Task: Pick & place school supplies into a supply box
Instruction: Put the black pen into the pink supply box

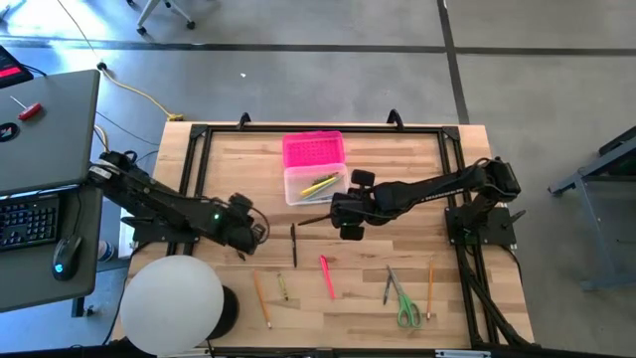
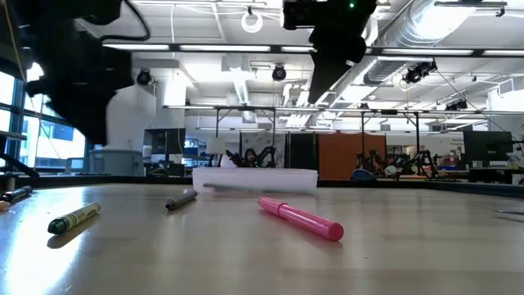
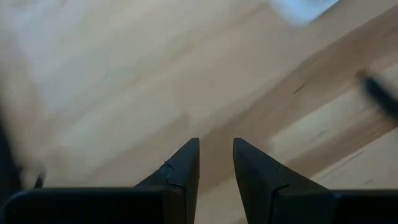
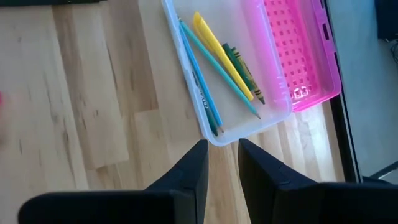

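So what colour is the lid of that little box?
Bright pink, with a dotted grid texture; the lid of the supply box shows best in the right wrist view.

There's a grey laptop (image 1: 45, 124) off the counter (image 1: 238, 169) edge, keyboard (image 1: 28, 221) and mouse (image 1: 66, 253) below it. Big white globe (image 1: 171, 303) sits by the near corner.

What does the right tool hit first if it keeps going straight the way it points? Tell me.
Probably the supply box. The right tool, fingers narrowly apart and empty, points at the near corner of its clear base, so that rim likely comes first, though its height above the table is unclear.
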Controlling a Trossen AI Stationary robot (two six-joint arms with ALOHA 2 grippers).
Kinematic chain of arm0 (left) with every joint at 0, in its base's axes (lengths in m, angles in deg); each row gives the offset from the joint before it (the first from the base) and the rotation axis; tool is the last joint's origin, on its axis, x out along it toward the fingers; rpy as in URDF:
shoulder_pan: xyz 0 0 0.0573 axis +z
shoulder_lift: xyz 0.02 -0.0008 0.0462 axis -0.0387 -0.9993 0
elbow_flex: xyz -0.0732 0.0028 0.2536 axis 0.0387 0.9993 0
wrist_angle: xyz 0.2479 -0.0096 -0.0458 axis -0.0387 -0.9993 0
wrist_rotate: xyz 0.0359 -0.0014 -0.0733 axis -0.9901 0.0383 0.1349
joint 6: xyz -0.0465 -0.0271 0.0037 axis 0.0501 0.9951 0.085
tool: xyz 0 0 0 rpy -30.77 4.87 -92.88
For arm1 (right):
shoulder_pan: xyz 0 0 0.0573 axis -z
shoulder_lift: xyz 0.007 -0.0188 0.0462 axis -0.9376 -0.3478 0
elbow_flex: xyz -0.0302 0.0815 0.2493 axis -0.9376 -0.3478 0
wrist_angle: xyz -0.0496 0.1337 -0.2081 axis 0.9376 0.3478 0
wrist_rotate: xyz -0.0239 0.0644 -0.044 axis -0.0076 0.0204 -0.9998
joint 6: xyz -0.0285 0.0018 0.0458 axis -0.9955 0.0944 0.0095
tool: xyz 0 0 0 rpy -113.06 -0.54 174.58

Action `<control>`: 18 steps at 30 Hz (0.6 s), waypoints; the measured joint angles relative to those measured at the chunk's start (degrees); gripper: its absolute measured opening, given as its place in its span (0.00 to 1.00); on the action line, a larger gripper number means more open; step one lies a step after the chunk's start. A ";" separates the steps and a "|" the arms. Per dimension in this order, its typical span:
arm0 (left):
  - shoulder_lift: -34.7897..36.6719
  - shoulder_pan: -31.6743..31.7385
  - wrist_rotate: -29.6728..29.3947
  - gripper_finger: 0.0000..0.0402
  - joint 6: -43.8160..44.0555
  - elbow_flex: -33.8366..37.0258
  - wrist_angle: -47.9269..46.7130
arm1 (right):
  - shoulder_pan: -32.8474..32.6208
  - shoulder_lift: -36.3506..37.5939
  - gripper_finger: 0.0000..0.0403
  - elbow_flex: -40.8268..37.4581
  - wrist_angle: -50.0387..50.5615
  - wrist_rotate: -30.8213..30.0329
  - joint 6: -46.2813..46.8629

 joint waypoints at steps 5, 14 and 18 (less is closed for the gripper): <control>0.00 -0.29 11.35 0.32 15.35 0.30 -7.87 | 0.65 0.00 0.17 0.00 -0.43 -1.28 -0.01; -1.74 -1.41 15.57 0.32 21.60 0.30 -5.19 | 0.71 -0.02 0.17 0.00 -0.31 -3.99 -0.11; -4.11 -4.65 17.77 0.32 28.71 0.94 -5.48 | 0.71 -0.02 0.17 0.00 0.02 -3.96 -0.42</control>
